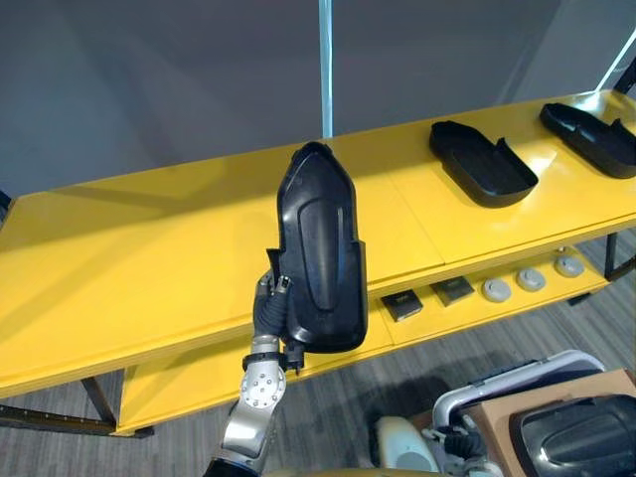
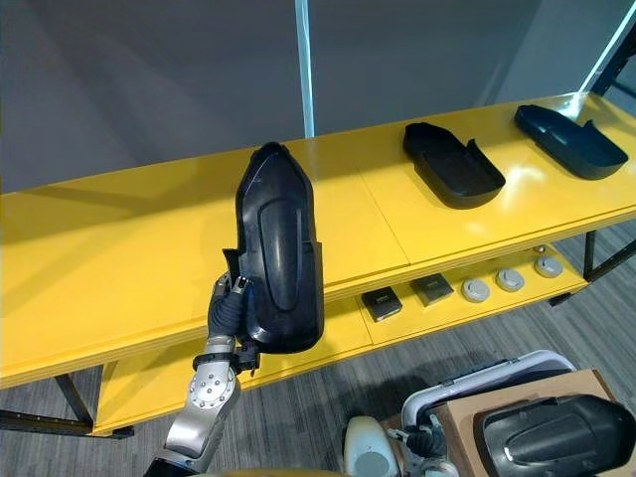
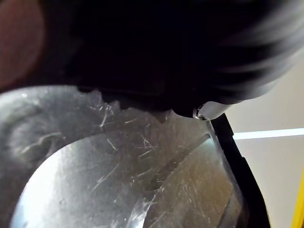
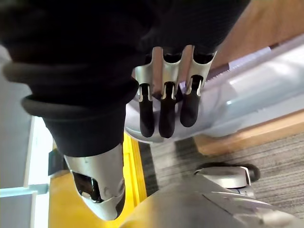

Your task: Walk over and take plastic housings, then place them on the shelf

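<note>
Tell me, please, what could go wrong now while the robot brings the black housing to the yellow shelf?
1. The left hand holds the black plastic housing upright by its lower end, so it might tip or slip.
2. It appears near the front edge of the yellow shelf's top board; set down there, it could fall off towards the floor.

Held black housing (image 1: pixel 320 253) is covering most of the left hand (image 1: pixel 270 312) at its 7 o'clock. Far housing (image 1: pixel 594 137), at 2 o'clock, is running off the edge. Round parts (image 1: pixel 530 280) are appearing too small to identify.
</note>
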Controlling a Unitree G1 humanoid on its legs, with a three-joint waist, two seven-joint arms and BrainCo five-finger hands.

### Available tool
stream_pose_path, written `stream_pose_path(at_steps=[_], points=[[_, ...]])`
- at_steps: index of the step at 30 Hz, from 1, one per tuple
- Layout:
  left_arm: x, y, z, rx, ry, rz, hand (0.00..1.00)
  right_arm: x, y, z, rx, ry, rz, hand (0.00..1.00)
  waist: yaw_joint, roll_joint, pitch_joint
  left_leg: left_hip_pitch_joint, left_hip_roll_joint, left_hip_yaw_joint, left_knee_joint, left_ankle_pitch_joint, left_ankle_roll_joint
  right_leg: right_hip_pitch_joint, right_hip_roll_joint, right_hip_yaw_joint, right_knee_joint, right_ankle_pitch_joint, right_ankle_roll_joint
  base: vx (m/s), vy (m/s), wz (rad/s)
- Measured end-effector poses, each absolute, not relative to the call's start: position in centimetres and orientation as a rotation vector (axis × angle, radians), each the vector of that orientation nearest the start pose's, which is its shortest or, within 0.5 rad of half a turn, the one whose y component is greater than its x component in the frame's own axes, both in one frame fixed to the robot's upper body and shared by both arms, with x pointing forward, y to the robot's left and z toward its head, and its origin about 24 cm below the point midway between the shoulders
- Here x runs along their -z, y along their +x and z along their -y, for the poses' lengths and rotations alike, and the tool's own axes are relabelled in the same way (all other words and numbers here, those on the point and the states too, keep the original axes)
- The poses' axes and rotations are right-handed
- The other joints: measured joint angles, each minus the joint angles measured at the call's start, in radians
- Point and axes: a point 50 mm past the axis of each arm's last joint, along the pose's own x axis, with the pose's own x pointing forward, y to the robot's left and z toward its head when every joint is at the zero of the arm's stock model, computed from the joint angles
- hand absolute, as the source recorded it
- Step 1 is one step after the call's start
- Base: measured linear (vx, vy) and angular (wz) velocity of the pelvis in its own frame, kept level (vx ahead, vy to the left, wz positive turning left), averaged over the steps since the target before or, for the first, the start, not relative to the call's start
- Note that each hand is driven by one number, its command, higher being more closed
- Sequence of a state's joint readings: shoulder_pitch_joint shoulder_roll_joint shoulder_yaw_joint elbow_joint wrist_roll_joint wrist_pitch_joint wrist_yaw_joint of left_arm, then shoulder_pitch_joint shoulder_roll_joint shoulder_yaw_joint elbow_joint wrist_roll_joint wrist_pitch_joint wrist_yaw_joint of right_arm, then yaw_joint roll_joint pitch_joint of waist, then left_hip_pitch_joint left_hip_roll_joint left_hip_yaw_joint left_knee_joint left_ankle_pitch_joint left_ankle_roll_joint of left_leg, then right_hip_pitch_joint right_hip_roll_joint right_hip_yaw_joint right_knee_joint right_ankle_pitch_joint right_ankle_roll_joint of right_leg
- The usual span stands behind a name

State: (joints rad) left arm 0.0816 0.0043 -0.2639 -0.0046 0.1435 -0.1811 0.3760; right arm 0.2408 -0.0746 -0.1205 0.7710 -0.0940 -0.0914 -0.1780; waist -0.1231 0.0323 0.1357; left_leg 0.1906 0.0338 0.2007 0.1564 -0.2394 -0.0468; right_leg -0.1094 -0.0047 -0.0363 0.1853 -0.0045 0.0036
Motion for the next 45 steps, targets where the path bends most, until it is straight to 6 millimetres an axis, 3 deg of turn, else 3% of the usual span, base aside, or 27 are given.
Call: stream_pose_path(at_steps=[6, 11, 15, 19, 22, 28, 33, 34, 45], points=[[-4.7, 24.1, -13.0, -0.25, 0.133, 0.145, 1.0, 13.9, 9.2, 21.6, 0.301, -0.222, -0.91, 0.0, 0.003, 0.006, -0.005, -0.002, -0.009, 0.025, -0.019, 0.011, 0.014, 0.076, 0.005, 0.017, -0.195, 0.123, 0.007, -0.01, 0.036, -0.08], [-3.9, 26.7, -15.6, -0.369, 0.193, 0.074, 1.0, 13.9, 9.1, 21.5, 0.278, -0.237, -0.916, 0.0, 0.002, -0.004, -0.012, 0.0, -0.01, 0.051, -0.039, 0.017, 0.023, 0.104, 0.007, 0.029, -0.285, 0.188, 0.0, -0.1, -0.021, -0.07], [-4.1, 29.4, -17.2, -0.448, 0.191, 0.013, 1.0, 13.9, 9.3, 21.0, 0.218, -0.244, -0.913, 0.0, -0.004, -0.015, -0.018, -0.006, -0.001, 0.074, -0.055, 0.017, 0.015, 0.089, 0.02, 0.044, -0.289, 0.194, -0.01, -0.13, -0.058, -0.16], [-6.1, 32.2, -18.0, -0.496, 0.16, 0.031, 1.0, 13.9, 9.8, 20.1, 0.143, -0.258, -0.897, 0.0, -0.028, -0.042, -0.018, -0.007, 0.002, 0.093, -0.093, 0.023, 0.004, 0.069, 0.024, 0.042, -0.29, 0.192, -0.012, -0.08, -0.04, -0.05], [-6.7, 33.7, -18.2, -0.522, 0.131, 0.006, 1.0, 13.8, 9.9, 20.0, 0.123, -0.258, -0.889, 0.0, -0.033, -0.046, -0.017, -0.01, 0.004, 0.105, -0.111, 0.031, -0.007, 0.05, 0.03, 0.042, -0.29, 0.192, -0.012, -0.04, -0.001, -0.19], [-5.4, 34.8, -18.8, -0.563, 0.077, -0.124, 1.0, 13.6, 10.7, 19.5, 0.084, -0.261, -0.87, 0.0, -0.083, -0.044, -0.017, -0.02, 0.016, 0.111, -0.117, 0.043, -0.02, 0.035, 0.044, 0.043, -0.285, 0.197, -0.013, 0.03, 0.058, -0.04], [-7.0, 36.1, -19.9, -0.596, 0.04, -0.117, 1.0, 13.5, 10.8, 19.7, 0.077, -0.271, -0.866, 0.0, -0.083, -0.039, -0.014, -0.021, 0.018, 0.134, -0.116, 0.048, -0.014, 0.023, 0.055, 0.066, -0.285, 0.21, -0.032, 0.07, 0.103, -0.15], [-7.4, 36.5, -20.0, -0.598, 0.034, -0.116, 0.0, 13.5, 10.8, 19.7, 0.078, -0.271, -0.864, 0.0, -0.084, -0.038, -0.013, -0.021, 0.017, 0.135, -0.117, 0.048, -0.014, 0.017, 0.055, 0.066, -0.285, 0.21, -0.032, 0.07, 0.114, -0.01], [-8.9, 37.3, -20.9, -0.634, -0.029, -0.097, 0.0, 13.3, 10.8, 20.3, 0.088, -0.292, -0.857, 0.0, -0.081, -0.025, 0.021, -0.027, 0.017, 0.135, -0.115, 0.048, -0.015, 0.009, 0.052, 0.065, -0.284, 0.209, -0.034, 0.0, 0.066, 0.0]])
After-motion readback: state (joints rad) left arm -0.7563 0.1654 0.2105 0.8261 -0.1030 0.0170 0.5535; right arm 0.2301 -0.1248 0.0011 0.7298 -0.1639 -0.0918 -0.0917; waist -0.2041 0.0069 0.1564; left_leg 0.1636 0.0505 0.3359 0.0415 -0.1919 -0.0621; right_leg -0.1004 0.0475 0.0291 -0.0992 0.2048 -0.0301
